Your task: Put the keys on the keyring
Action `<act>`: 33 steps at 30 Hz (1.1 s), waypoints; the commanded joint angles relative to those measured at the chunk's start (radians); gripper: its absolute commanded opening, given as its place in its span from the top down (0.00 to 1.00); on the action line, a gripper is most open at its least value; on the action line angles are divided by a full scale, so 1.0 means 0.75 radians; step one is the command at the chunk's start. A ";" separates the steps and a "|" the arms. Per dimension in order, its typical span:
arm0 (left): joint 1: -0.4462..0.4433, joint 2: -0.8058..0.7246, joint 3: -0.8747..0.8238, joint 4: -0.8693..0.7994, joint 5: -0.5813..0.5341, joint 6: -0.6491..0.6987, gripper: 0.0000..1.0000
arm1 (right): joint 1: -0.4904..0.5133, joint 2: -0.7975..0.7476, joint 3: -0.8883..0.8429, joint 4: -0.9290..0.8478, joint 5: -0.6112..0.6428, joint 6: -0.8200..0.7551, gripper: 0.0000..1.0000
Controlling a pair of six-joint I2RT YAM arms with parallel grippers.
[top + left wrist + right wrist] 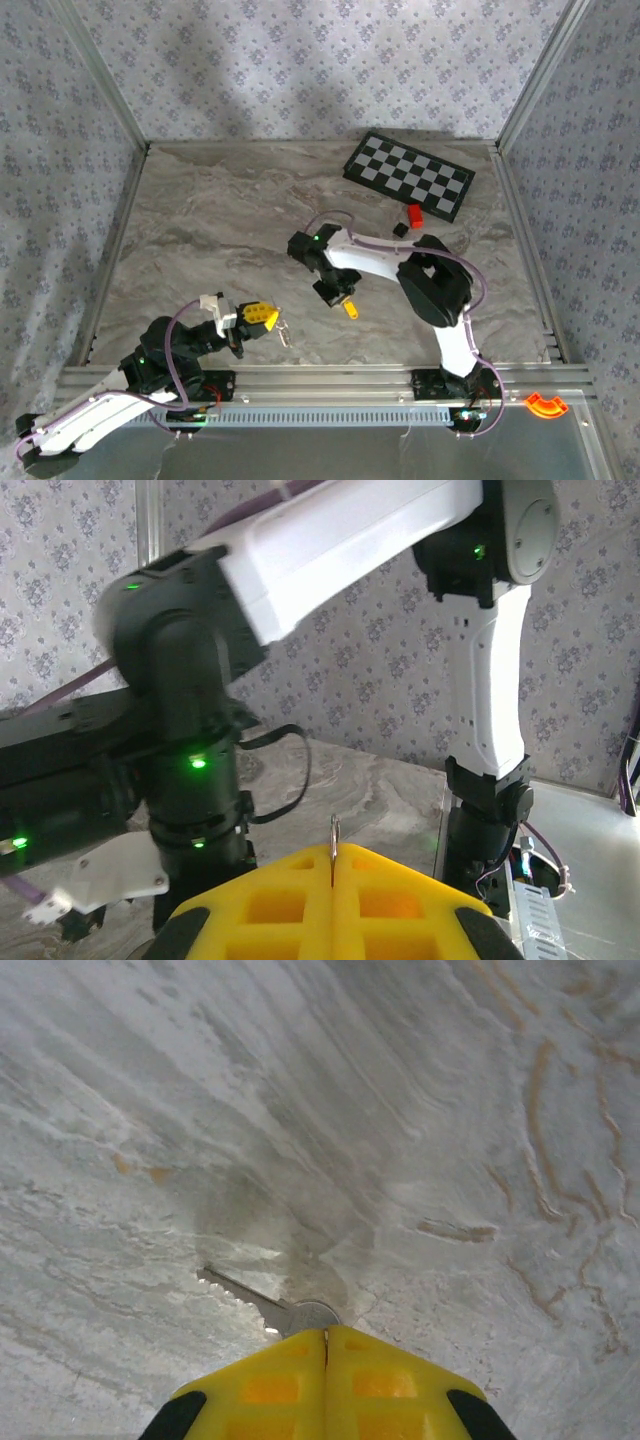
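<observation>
While the right gripper point(325, 1334) is shut empty at a key point(247, 1293) and the left gripper point(333, 860) clamps the ring point(335, 830), threading needs close alignment.

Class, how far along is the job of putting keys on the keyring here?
Done: left tool shut on the keyring, right tool shut empty at the head of one key. In hand: the tools stand apart above the table. Remaining: gripping the key, bringing them together and threading the key onto the ring.
</observation>
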 commanded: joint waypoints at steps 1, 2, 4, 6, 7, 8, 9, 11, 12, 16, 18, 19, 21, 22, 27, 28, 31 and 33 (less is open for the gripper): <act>0.002 -0.017 0.006 0.084 -0.014 -0.014 1.00 | 0.043 -0.140 -0.162 0.283 0.136 0.178 1.00; 0.002 -0.017 0.006 0.086 -0.018 -0.013 1.00 | 0.065 -0.187 -0.221 0.362 0.169 0.223 1.00; 0.002 -0.016 0.004 0.087 -0.019 -0.013 1.00 | 0.100 -0.256 -0.347 0.505 0.241 0.286 1.00; 0.002 -0.017 0.002 0.093 -0.020 -0.015 1.00 | 0.139 -0.315 -0.452 0.657 0.313 0.342 1.00; 0.002 -0.015 0.001 0.095 -0.020 -0.017 1.00 | 0.151 -0.335 -0.492 0.714 0.340 0.360 1.00; 0.002 -0.014 0.003 0.095 -0.018 -0.017 1.00 | 0.168 -0.359 -0.532 0.764 0.380 0.383 1.00; 0.002 -0.015 0.003 0.093 -0.019 -0.017 1.00 | 0.186 -0.381 -0.574 0.819 0.411 0.399 1.00; 0.003 -0.015 0.004 0.091 -0.018 -0.015 1.00 | 0.211 -0.429 -0.653 0.930 0.455 0.413 1.00; 0.002 -0.015 0.004 0.091 -0.018 -0.015 1.00 | 0.223 -0.453 -0.691 0.988 0.475 0.417 1.00; 0.002 -0.015 0.006 0.089 -0.021 -0.012 1.00 | 0.247 -0.534 -0.825 1.169 0.527 0.425 1.00; 0.003 -0.015 0.006 0.089 -0.022 -0.013 1.00 | 0.259 -0.574 -0.897 1.272 0.534 0.409 1.00; 0.003 -0.014 0.004 0.090 -0.023 -0.013 1.00 | 0.260 -0.586 -0.922 1.303 0.534 0.408 1.00; 0.003 -0.015 0.004 0.092 -0.023 -0.013 1.00 | 0.259 -0.607 -0.971 1.366 0.528 0.404 0.99; 0.003 -0.015 0.004 0.092 -0.023 -0.013 1.00 | 0.260 -0.614 -0.993 1.391 0.519 0.400 0.98; 0.002 -0.015 0.006 0.091 -0.025 -0.012 1.00 | 0.256 -0.638 -1.073 1.483 0.502 0.407 0.94; 0.004 -0.015 0.006 0.091 -0.026 -0.011 1.00 | 0.255 -0.638 -1.077 1.489 0.502 0.407 0.93; 0.003 -0.015 0.006 0.089 -0.025 -0.011 1.00 | 0.253 -0.640 -1.090 1.500 0.502 0.412 0.89; 0.003 -0.015 0.006 0.087 -0.026 -0.010 1.00 | 0.254 -0.653 -1.096 1.492 0.502 0.422 0.86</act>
